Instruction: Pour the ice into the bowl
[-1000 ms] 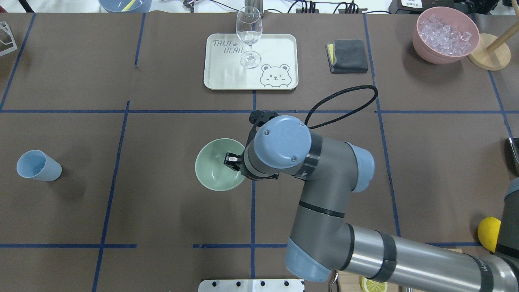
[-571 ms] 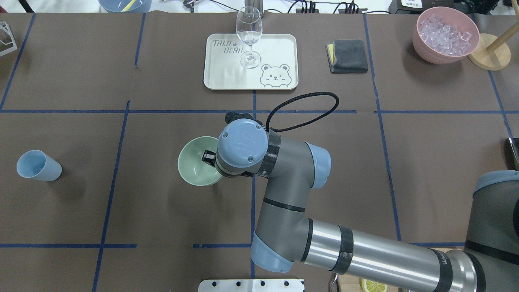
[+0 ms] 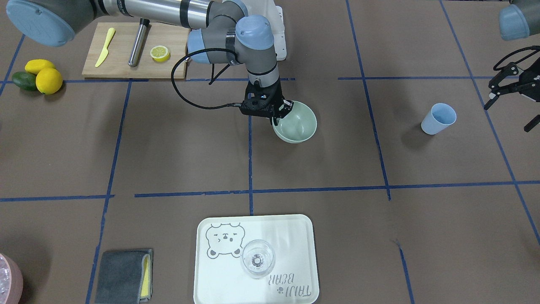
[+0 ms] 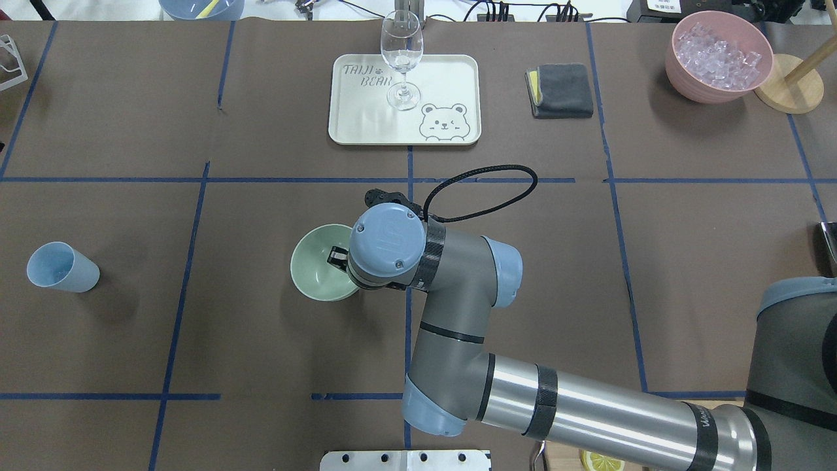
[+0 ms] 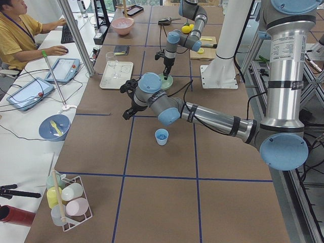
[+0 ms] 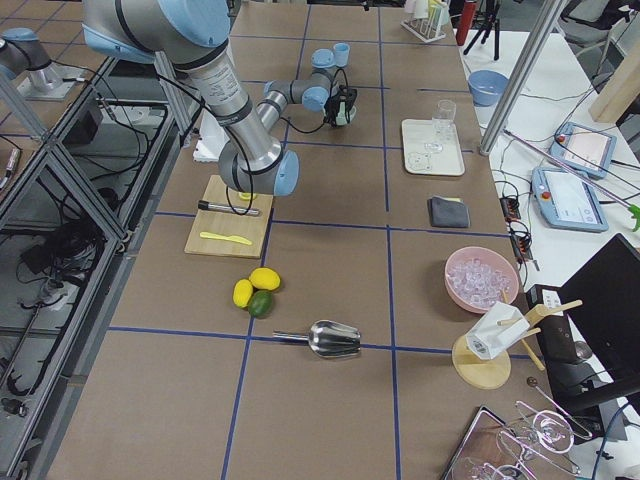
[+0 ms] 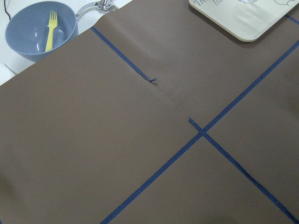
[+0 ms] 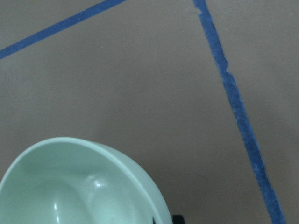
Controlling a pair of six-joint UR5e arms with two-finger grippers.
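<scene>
The pale sage-green bowl (image 4: 317, 265) is near the table's middle, and it looks empty in the right wrist view (image 8: 84, 186). My right gripper (image 3: 281, 114) is shut on the bowl's rim on its right side; the bowl (image 3: 297, 123) looks slightly tilted. The ice (image 4: 716, 52) lies heaped in a pink container (image 4: 693, 82) at the far right. A blue cup (image 4: 62, 267) stands at the left. My left gripper (image 3: 508, 112) hovers beside the cup (image 3: 438, 118), open and empty.
A cream tray (image 4: 444, 72) with a wine glass (image 4: 401, 59) sits at the far centre, a grey cloth (image 4: 562, 90) to its right. A cutting board (image 3: 122, 59) and a metal scoop (image 6: 335, 340) lie on the robot's right. A blue bowl with a fork (image 7: 42, 30) lies beyond the table's far edge.
My right arm has carried the bowl slightly further to the left and lowered it. The grip on the rim is unchanged.
</scene>
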